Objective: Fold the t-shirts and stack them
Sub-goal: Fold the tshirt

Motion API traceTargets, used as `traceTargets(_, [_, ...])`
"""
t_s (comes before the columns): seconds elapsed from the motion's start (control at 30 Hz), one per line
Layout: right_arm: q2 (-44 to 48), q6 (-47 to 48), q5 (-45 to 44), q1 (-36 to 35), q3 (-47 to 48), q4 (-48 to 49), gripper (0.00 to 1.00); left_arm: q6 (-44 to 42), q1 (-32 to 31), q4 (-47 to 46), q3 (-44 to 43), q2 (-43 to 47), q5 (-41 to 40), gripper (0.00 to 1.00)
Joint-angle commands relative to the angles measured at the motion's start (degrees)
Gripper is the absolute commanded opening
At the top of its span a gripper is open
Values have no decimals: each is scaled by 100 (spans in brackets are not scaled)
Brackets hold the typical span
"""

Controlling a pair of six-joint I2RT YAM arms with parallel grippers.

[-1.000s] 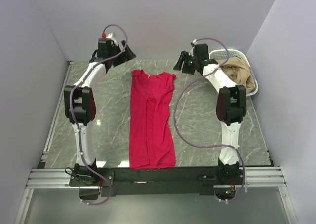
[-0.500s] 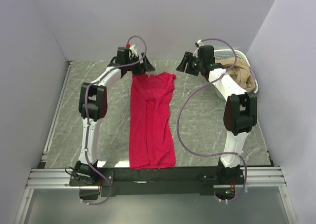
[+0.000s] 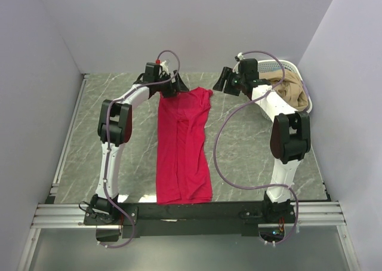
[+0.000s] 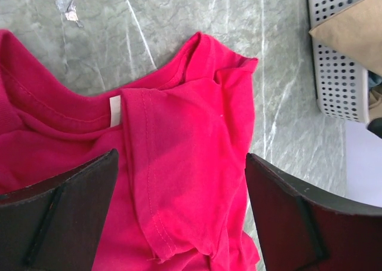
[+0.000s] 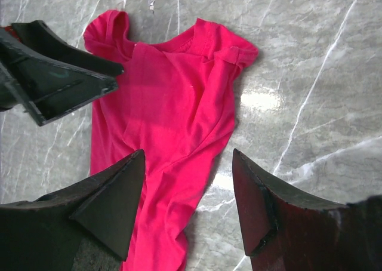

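Note:
One crimson t-shirt [image 3: 182, 145] lies on the marble table, folded lengthwise into a long strip with its collar at the far end. In the left wrist view the t-shirt [image 4: 179, 134] shows its white neck label [image 4: 114, 111] and a sleeve folded inward. My left gripper [image 3: 173, 83] hangs open over the collar's left part, and its jaws [image 4: 181, 156] straddle the folded sleeve without touching it. My right gripper [image 3: 224, 79] is open above the table just right of the collar end. Its view looks down on the t-shirt [image 5: 167, 104] with nothing between the fingers [image 5: 188, 153].
A white lattice basket [image 3: 296, 67] stands at the far right corner with tan cloth [image 3: 291, 92] in it; its wall [image 4: 337, 62] shows in the left wrist view. The left gripper [image 5: 59, 74] appears at the left of the right wrist view. Walls enclose the table on three sides.
My left arm has swung right from the far left corner to above the shirt's collar. The right gripper has shifted slightly toward the basket. The shirt has not moved.

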State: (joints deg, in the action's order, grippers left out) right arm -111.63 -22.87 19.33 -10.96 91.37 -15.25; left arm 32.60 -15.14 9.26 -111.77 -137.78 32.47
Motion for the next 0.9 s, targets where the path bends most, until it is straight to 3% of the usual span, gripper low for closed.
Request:
traceTargets(0.0, [239,2,106,33,-84,215,67,-43,-104,-161,-197,-214,-179,92])
traceTargets(0.27, [221,-15,176,24,-137,250,67,1,-218,-354,-258,-417,-522,91])
traceTargets(0.47, [195,-50,194,15,-216,294,67,80,-244,-442,-354,-470,-619,84])
traceTargets(0.67, [116,-51,238,33,-234,294,66,89,-244,-372,-627,-548,-628,60])
traceTargets(0.87, [81,-68,264,33,-278,294,66,141,-271,-337,-917,-751,-487,26])
